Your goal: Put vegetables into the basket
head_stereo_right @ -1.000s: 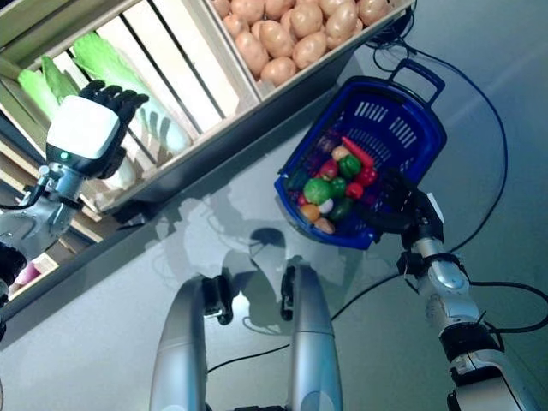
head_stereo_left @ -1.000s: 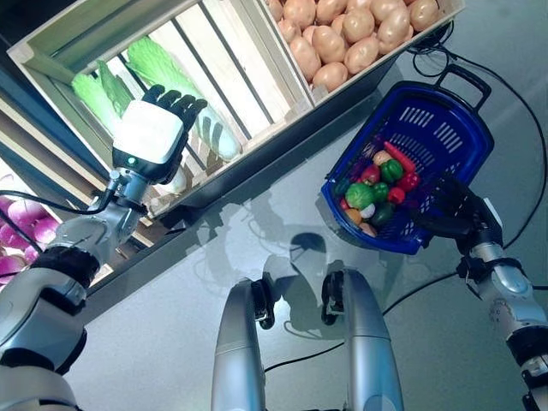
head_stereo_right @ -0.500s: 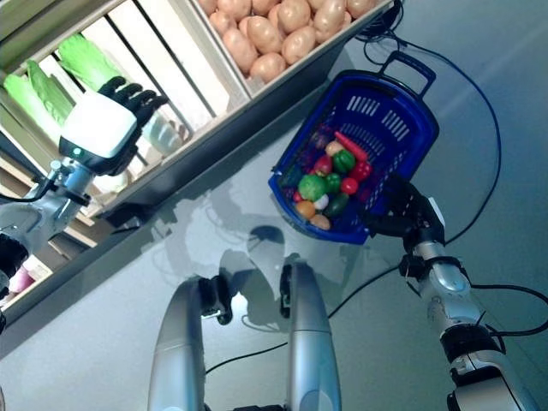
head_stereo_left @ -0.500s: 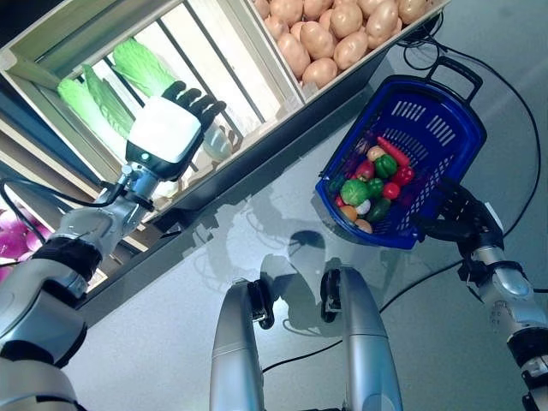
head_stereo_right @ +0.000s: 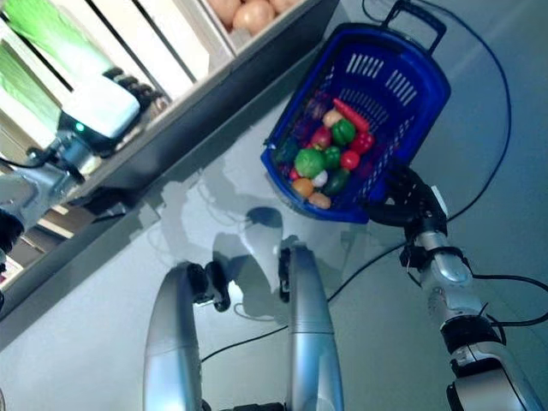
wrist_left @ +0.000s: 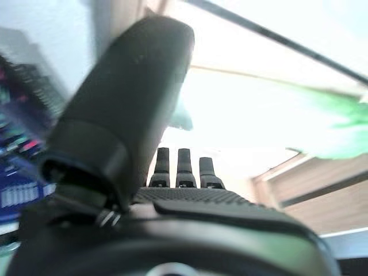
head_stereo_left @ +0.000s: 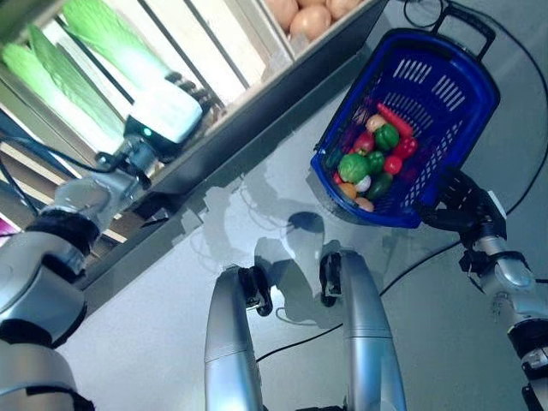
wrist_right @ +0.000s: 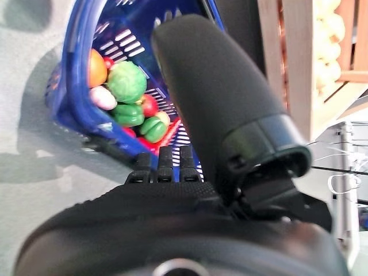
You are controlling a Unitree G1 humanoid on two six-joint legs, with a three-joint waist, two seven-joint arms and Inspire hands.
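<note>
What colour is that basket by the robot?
The basket is blue, with a black handle; the left eye view shows it best.

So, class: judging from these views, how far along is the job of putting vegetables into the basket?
Done: the blue basket already holds a heap of small vegetables, green, red and orange. In hand: the right hand is at the basket's rim; its fingers are spread open. The left hand reaches to the wooden crate by the long green cabbages, holding nothing visible. Left: picking a cabbage and carrying it over.
</note>
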